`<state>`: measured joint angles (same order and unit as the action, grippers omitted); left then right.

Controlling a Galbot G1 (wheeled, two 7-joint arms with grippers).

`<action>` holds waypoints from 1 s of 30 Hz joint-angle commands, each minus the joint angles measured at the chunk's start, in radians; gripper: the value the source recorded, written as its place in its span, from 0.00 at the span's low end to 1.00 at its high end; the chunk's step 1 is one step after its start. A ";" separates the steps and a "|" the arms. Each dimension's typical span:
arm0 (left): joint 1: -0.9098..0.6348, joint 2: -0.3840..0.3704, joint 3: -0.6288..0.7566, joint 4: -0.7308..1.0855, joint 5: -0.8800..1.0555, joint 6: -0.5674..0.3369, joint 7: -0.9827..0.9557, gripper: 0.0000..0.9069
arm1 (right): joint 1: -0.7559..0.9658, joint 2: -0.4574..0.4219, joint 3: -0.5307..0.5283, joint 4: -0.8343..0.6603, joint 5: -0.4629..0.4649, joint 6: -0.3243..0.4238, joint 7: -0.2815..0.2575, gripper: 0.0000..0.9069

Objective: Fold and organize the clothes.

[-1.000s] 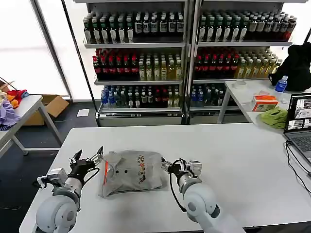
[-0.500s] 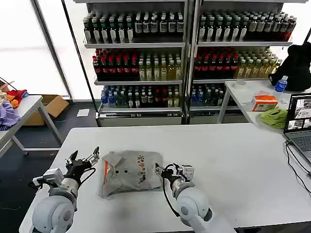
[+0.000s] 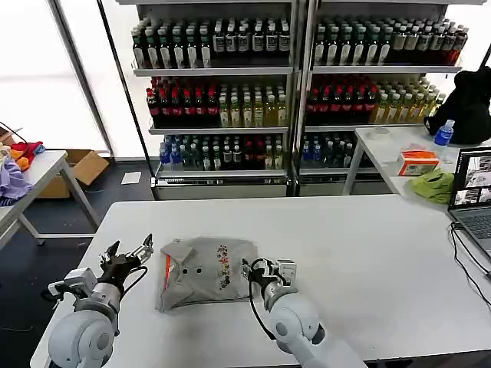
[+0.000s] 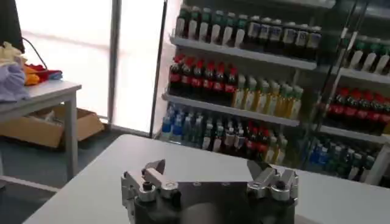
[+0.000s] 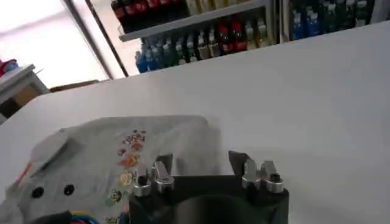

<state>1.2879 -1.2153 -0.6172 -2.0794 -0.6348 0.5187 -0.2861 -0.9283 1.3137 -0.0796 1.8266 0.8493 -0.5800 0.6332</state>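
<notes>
The right end effector (image 3: 252, 270), fingers apart, sits at the folded shirt's (image 3: 205, 270) 3 o'clock edge; the left end effector (image 3: 129, 254), also spread, waits at 9 o'clock. The shirt looks light, limp and easily creased, so pinching the doubled side hems seems best.

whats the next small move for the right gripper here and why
Probably ease the right gripper onto the folded grey shirt's near edge and close: its jaws are open right beside that edge, while the left gripper waits open off the collar side.

Both arms are reaching forward low over the table (image 3: 368, 253). The left gripper (image 3: 129, 251) is hovering near the table's left edge, jaws spread open. The right gripper (image 3: 265, 270) is down at the table surface further in toward the middle, jaws likewise parted, gripping nothing.
</notes>
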 commanded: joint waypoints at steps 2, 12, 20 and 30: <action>-0.007 0.003 -0.003 0.007 -0.009 0.002 0.000 1.00 | 0.007 0.012 -0.014 -0.036 -0.002 -0.001 -0.003 0.59; -0.005 0.007 -0.008 0.008 -0.019 0.003 -0.003 1.00 | 0.003 0.016 -0.019 -0.031 -0.017 0.000 -0.016 0.00; -0.004 -0.006 -0.008 0.001 -0.020 0.003 -0.003 1.00 | -0.007 -0.004 -0.003 -0.042 -0.021 0.001 -0.029 0.00; 0.019 -0.017 -0.031 -0.018 -0.020 0.006 -0.002 1.00 | -0.027 -0.125 0.093 0.027 0.000 0.001 -0.049 0.00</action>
<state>1.2977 -1.2279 -0.6392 -2.0852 -0.6529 0.5240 -0.2897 -0.9439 1.2957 -0.0627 1.7984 0.8306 -0.5792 0.6004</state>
